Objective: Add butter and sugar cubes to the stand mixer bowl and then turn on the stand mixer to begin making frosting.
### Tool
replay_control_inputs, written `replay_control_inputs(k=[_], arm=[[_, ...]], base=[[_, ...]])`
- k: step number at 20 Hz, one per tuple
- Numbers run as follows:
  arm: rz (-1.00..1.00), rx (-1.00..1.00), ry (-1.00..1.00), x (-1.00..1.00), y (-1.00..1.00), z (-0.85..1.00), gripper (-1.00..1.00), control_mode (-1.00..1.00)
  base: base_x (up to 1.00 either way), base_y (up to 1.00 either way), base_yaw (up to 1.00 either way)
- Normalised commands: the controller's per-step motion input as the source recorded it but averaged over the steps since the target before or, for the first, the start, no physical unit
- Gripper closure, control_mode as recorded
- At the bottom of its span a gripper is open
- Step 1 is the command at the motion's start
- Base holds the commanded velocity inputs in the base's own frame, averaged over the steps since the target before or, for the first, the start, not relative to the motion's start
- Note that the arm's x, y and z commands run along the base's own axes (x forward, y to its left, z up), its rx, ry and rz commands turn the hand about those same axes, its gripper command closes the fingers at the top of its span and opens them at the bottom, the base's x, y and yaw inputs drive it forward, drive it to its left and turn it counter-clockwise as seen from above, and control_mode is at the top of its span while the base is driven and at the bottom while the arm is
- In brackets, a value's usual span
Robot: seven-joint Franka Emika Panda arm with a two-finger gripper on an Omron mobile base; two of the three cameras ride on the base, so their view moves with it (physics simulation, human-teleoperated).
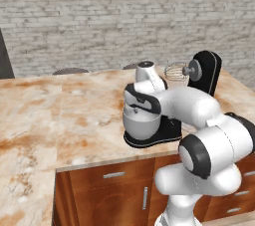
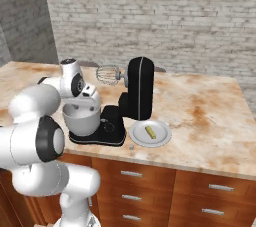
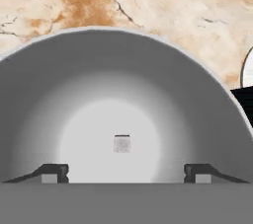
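The black stand mixer stands on the counter with its head tilted up and its whisk raised. The grey stand mixer bowl sits on the mixer's base. My gripper hangs open just above the bowl, pointing straight down into it. One small pale sugar cube lies in the middle of the bowl, free of both fingertips. The butter lies on a white plate to the right of the mixer. From the left base camera, my arm hides part of the bowl and the mixer.
A tiny pale cube lies on the marble counter in front of the plate, near the front edge. Wooden drawers run below the counter. A brick wall closes the back.
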Motion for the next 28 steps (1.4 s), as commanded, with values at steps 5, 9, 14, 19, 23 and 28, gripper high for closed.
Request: replay_control_inputs(k=[5, 9, 14, 19, 23, 28], arm=[[0.00, 0.01, -0.35, -0.63, 0.00, 0.83, -1.00, -1.00], [0.06, 0.04, -0.26, -0.53, -0.18, 0.99, -1.00, -1.00], [0.13, 0.04, -0.11, -0.63, -0.66, 0.74, -1.00, -1.00], [0.17, 0.10, -0.03, -0.59, -0.97, 0.28, -1.00, -1.00], [0.17, 0.12, -0.06, -0.47, -0.96, 0.00, -1.00, -1.00], [0.17, 0.10, -0.06, -0.15, -0.65, -0.08, -1.00, -1.00]], base=[[0.00, 0.00, 0.00], [0.00, 0.00, 0.00], [0.00, 0.00, 0.00], [0.00, 0.00, 0.00], [0.00, 0.00, 0.00], [0.00, 0.00, 0.00]])
